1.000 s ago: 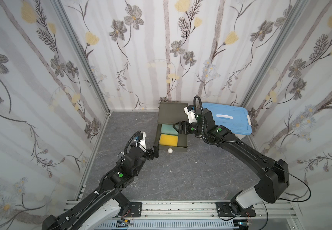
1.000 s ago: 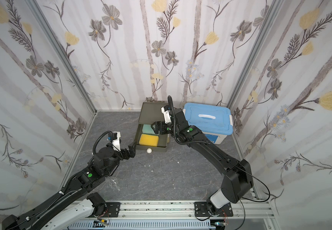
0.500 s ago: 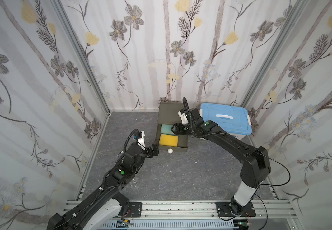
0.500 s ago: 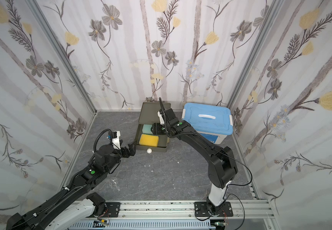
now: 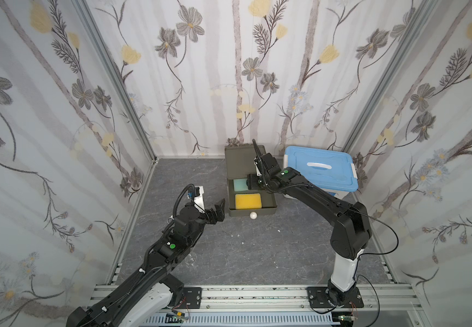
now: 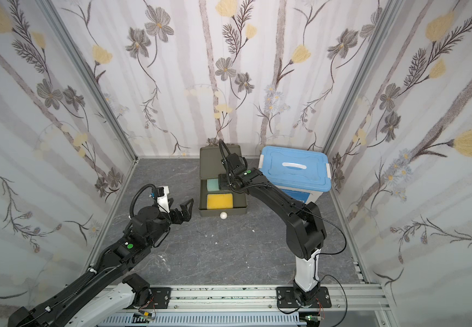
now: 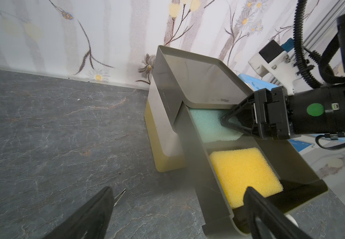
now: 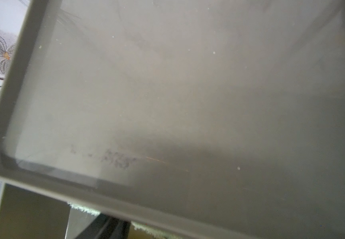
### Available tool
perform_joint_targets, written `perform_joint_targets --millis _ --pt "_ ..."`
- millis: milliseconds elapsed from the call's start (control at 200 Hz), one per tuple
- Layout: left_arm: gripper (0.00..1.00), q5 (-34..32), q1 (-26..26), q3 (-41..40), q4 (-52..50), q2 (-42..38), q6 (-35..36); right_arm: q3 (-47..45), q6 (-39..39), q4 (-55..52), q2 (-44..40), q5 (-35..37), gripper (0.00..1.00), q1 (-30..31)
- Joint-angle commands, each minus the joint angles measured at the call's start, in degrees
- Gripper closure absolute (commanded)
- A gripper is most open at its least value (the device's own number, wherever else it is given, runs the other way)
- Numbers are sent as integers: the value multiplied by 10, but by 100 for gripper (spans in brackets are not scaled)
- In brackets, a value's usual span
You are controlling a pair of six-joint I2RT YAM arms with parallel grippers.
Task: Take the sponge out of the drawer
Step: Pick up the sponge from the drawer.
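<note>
A: While the right tool (image 7: 226,122) sits at the pale green foam sponge (image 5: 239,184) in the far end of the open olive plastic drawer (image 5: 268,201), is it clamped?

B: Can't tell from here. A corner-only pinch could drop it, or the lift could snag the olive casing (image 5: 239,161) lip. The left tool (image 5: 220,211), spread wide, hovers left of the drawer.

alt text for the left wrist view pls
An open drawer holds a yellow sponge and a green sponge; the right gripper reaches in at the green one. The left gripper hangs open near the drawer's front.
</note>
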Motion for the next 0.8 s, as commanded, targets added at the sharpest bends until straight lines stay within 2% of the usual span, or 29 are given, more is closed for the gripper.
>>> perform_joint_targets --millis 0,85,315,405,595,794 --pt "0 -5 2 -2 10 -2 1 8 -3 6 4 25 33 2" --pt "0 -5 2 -2 10 -2 0 8 -2 11 6 19 36 1" --pt "0 -5 2 -4 6 -10 -2 7 1 16 9 7 60 2" --pt "0 -6 1 -4 5 -12 -3 5 1 22 7 6 66 2" --pt "0 -5 2 -5 2 -12 -4 3 0 43 3 -11 99 2" --pt "0 -8 2 -4 1 -14 -4 2 -7 51 -6 -12 100 2"
